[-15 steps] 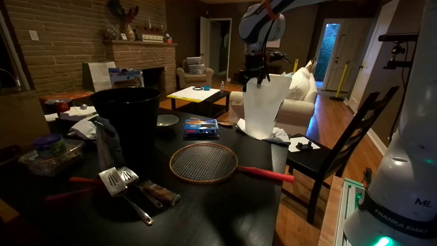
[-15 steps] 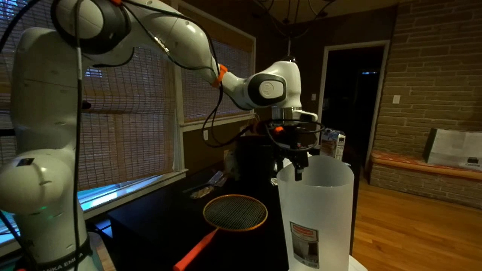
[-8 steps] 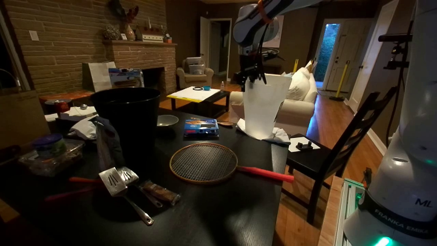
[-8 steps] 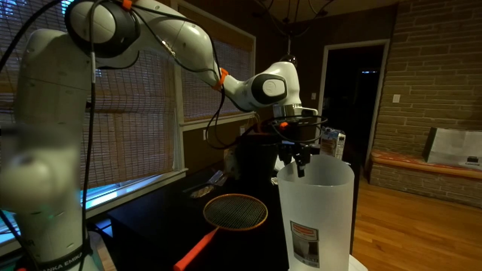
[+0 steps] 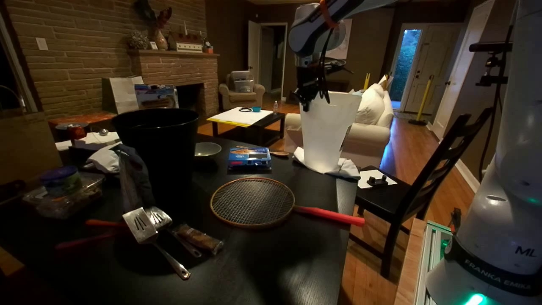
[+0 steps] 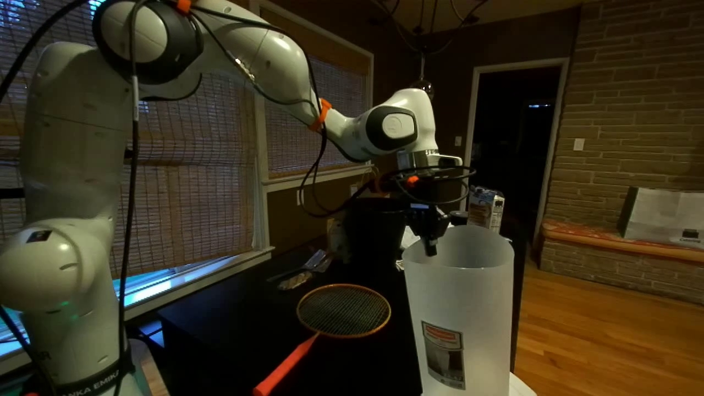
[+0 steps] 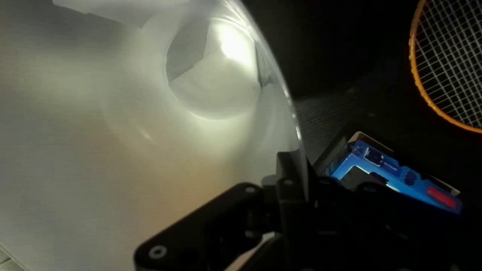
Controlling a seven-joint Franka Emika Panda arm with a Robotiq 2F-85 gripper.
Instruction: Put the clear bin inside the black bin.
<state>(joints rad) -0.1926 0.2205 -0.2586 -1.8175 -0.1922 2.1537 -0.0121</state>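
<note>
The clear bin [image 5: 325, 135], whitish and translucent, stands upright on a white cloth near the table's edge. My gripper [image 6: 432, 251] is shut on its rim, on the side toward the black bin. In the wrist view the gripper [image 7: 303, 165] has a finger inside the wall and a finger outside it, with the rim pinched between; the outer finger is mostly lost in shadow. The inside of the clear bin [image 7: 180, 158] fills much of that view, down to its base. The tall black bin [image 5: 169, 152] stands upright on the table, apart from the clear bin.
A racket with a red handle [image 5: 328, 214] lies on the table between me and the bins. A blue box [image 5: 250, 158] and a grey bowl [image 5: 207, 149] are between the two bins. Metal spatulas [image 5: 141, 225] lie before the black bin. A black chair [image 5: 406, 190] stands beside the table.
My gripper came slightly toward the black bin's side, then its fingers shut on the clear bin's rim. The clear bin has shifted very slightly; the black bin stays put.
</note>
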